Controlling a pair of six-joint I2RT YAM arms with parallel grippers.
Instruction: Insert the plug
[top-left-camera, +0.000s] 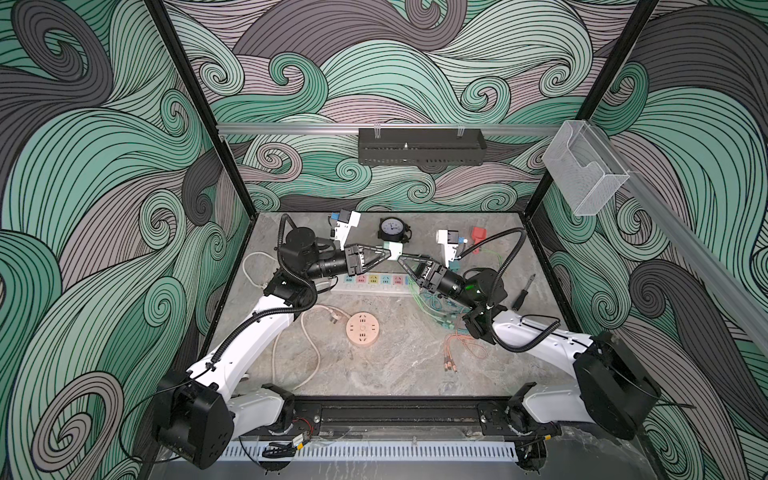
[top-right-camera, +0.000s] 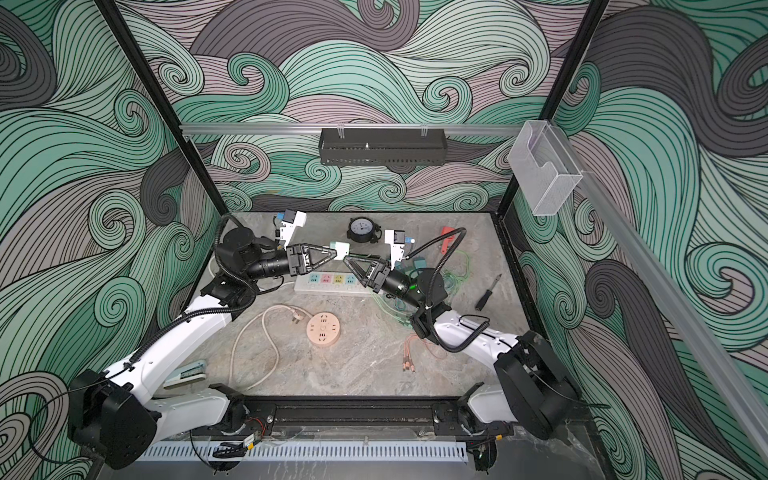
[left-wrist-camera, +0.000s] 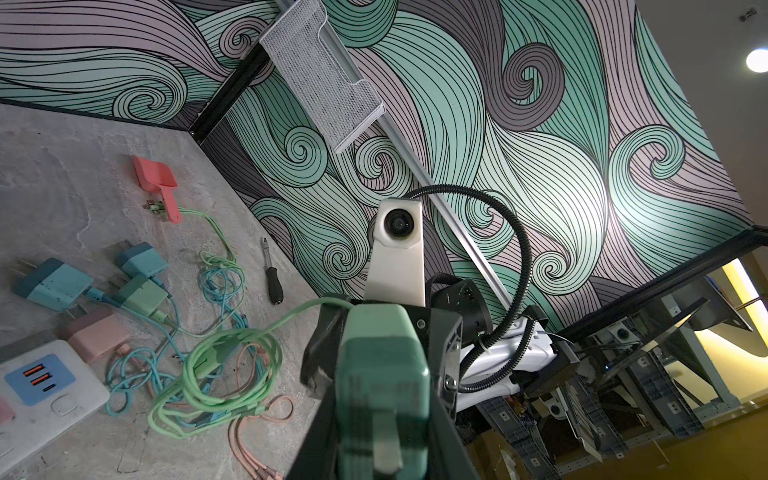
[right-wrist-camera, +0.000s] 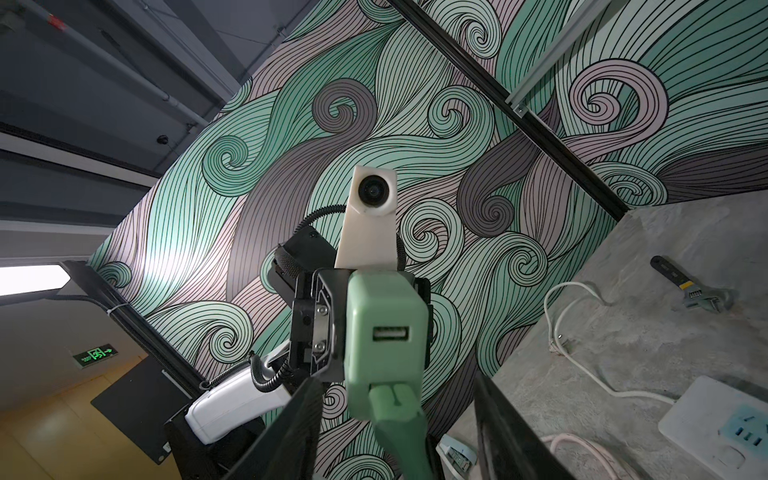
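Note:
My left gripper (top-left-camera: 387, 252) (left-wrist-camera: 382, 453) is shut on a pale green charger (top-left-camera: 393, 250) (top-right-camera: 340, 248) (left-wrist-camera: 380, 365), held in the air over the table's far middle. The charger's metal prong (left-wrist-camera: 387, 436) points toward the left wrist camera. In the right wrist view the charger (right-wrist-camera: 384, 324) shows one empty USB port (right-wrist-camera: 390, 333). Below that port sits the green cable's plug (right-wrist-camera: 395, 399). My right gripper (top-left-camera: 401, 260) (top-right-camera: 347, 259) (right-wrist-camera: 395, 436) is open, its fingers standing apart on either side of that plug without touching it. The green cable (left-wrist-camera: 266, 332) trails down to the table.
A white power strip (top-left-camera: 374, 281) (top-right-camera: 328, 281) (right-wrist-camera: 715, 419) with coloured sockets lies under both grippers. Loose chargers (left-wrist-camera: 54, 282) and tangled cables (left-wrist-camera: 208, 374) lie to its right. Also on the table are a round peach socket (top-left-camera: 362, 329), gauge (top-left-camera: 392, 227), screwdriver (top-left-camera: 521, 293), red scoop (left-wrist-camera: 156, 174) and wrench (right-wrist-camera: 690, 286).

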